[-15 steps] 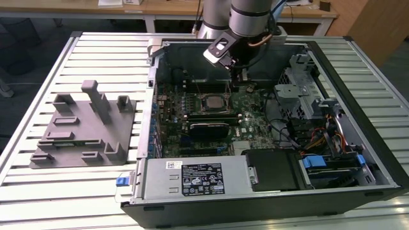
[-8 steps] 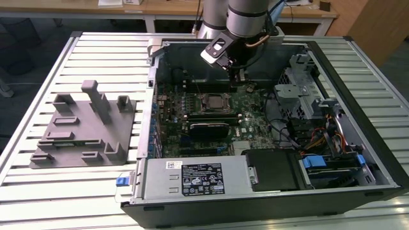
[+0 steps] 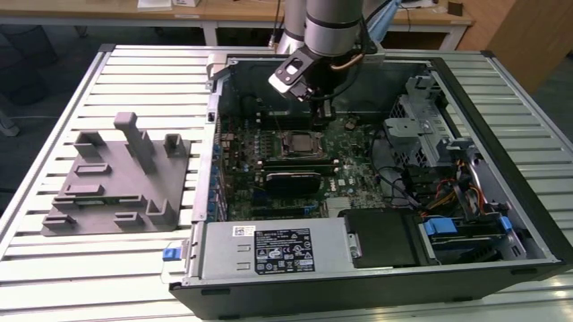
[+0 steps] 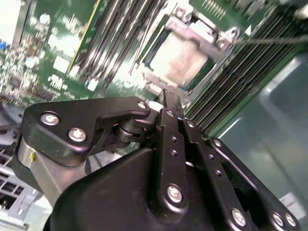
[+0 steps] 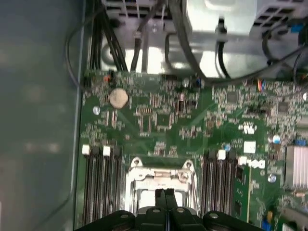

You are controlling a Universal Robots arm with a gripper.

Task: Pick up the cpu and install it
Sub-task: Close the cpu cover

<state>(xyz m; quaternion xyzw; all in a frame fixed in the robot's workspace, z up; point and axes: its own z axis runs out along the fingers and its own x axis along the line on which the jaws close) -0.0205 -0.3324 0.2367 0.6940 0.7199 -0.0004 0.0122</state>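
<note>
The arm reaches down into the open computer case (image 3: 501, 201), which lies on the slatted desk (image 3: 54, 268). In the exterior view, the gripper (image 3: 323, 119) hangs over the motherboard (image 3: 349, 168), just at twelve o'clock of the socket (image 3: 300, 143). A grey fixture block (image 3: 117, 181) sits on the desk out at nine o'clock from the case, well apart from the arm.

In both wrist views the gripper (image 4: 166, 100) (image 5: 166, 196) has its two fingers pressed together, with no gap and nothing visible between them. It appears to hold nothing.

The cpu (image 4: 180, 60) shows in the second wrist view as a pale, silvery square lying flat inside the socket frame, with a metal retention bracket (image 4: 202, 33) along one edge and memory slots (image 4: 240, 72) running beside it. The closed fingertips are just above it and near one corner. Whether they touch it cannot be told.

The cpu is probably light, thin and rigid. Its smooth metal top would be slippery to pinch, and its underside contacts and the socket pins beneath are likely fragile. The safest hold would be across two opposite edges of the darker rim with modest force. The chip should be kept level, so that it neither tilts nor scrapes the socket.
</note>
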